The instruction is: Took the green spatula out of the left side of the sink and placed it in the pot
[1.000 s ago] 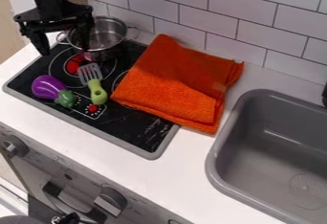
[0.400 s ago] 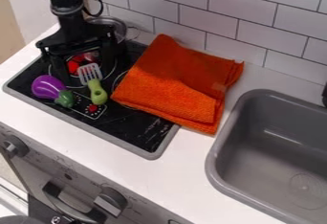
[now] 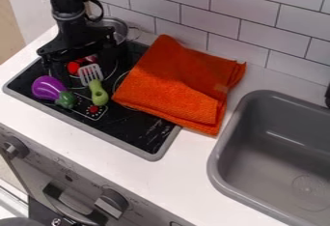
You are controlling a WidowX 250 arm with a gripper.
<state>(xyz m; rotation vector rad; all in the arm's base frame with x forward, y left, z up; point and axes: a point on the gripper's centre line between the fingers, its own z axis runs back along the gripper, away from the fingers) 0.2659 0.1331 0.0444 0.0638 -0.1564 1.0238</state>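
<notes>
"Just below the gripper (image 3: 86,69) in the camera view, where's the green spatula (image 3: 98,93)?"

"Lying on the black stovetop (image 3: 132,133), slotted head toward the gripper, green handle pointing toward the camera side."

"And the gripper?"

"Hanging down over the stovetop, fingers spread well apart, with nothing that I can see in its hold. The arm (image 3: 67,7) comes in from the top edge, upper left, the wrist nearly upright. How far the fingertips are above the surface, I can't tell."

"What's different?"

"A second ago it was farther up and left, by the pot (image 3: 117,27). It has come down toward the spatula and now blocks much of the pot. Spatula, eggplant (image 3: 48,87) and orange towel (image 3: 174,85) haven't moved."

"What borders it?"

"The eggplant is near on the lower left, its green end just beside the spatula's handle. The pot is behind, the towel to the right, overlapping the stovetop's edge. Black surface runs below the handle to the raised grey rim. Farther right, a strip of white counter (image 3: 187,172) lies between towel and sink (image 3: 222,164); the tiled wall (image 3: 193,0) rises behind."
</notes>
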